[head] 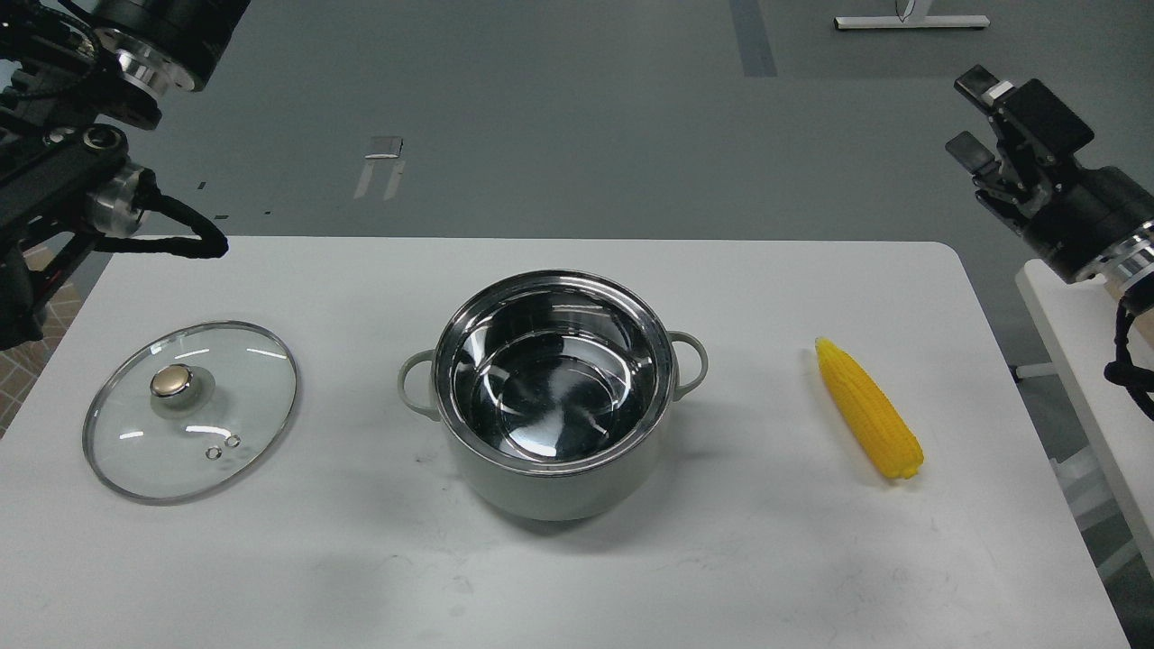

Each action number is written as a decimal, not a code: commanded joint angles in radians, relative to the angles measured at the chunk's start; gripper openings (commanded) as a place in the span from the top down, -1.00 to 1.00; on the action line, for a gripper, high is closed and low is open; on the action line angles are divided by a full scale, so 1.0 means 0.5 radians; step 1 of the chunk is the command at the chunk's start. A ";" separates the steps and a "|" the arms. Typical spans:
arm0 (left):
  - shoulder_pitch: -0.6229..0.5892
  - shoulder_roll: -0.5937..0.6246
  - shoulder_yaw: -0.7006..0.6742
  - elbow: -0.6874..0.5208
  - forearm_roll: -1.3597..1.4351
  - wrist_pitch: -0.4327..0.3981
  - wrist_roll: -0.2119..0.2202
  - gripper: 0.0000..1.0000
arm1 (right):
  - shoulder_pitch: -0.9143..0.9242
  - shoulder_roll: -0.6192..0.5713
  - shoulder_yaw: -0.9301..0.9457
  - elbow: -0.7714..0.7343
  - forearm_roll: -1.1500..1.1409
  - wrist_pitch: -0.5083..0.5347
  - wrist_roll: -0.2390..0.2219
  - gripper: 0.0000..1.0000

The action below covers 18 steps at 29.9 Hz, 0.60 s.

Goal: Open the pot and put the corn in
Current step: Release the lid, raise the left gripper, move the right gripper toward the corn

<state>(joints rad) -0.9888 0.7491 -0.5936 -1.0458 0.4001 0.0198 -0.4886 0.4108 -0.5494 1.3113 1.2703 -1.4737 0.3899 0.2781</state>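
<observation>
The pot [552,406] stands open in the middle of the white table [577,577], its shiny steel interior empty. The corn [869,410] lies flat on the table to the pot's right, apart from it. The glass lid [189,410] with its gold knob [171,381] lies flat to the pot's left. My right gripper [966,115] is open and empty, in the air above and beyond the table's far right corner, well above the corn. My left arm [63,180] is raised at the upper left; its fingers are beyond the top edge of the view.
A second white table edge [1095,379] stands to the right of the work table. Grey floor lies beyond the table's far edge. A black cable [194,239] from my left arm hangs over the table's far left corner.
</observation>
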 commanded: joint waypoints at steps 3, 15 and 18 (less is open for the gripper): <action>0.115 -0.013 -0.294 0.027 -0.214 -0.383 0.000 -0.89 | -0.143 -0.045 -0.003 0.101 -0.602 -0.004 0.002 -1.00; 0.397 -0.111 -0.334 0.033 -0.196 -0.607 0.253 -0.95 | -0.230 0.034 -0.374 -0.077 -1.329 -0.234 -0.044 -1.00; 0.410 -0.121 -0.335 0.033 -0.199 -0.607 0.259 -0.95 | -0.230 0.123 -0.414 -0.175 -1.416 -0.246 -0.075 -1.00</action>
<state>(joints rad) -0.7894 0.6926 -0.7590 -1.0294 0.3033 -0.2834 -0.3684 0.2964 -0.5250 1.1230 1.2257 -2.1530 0.2735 0.2526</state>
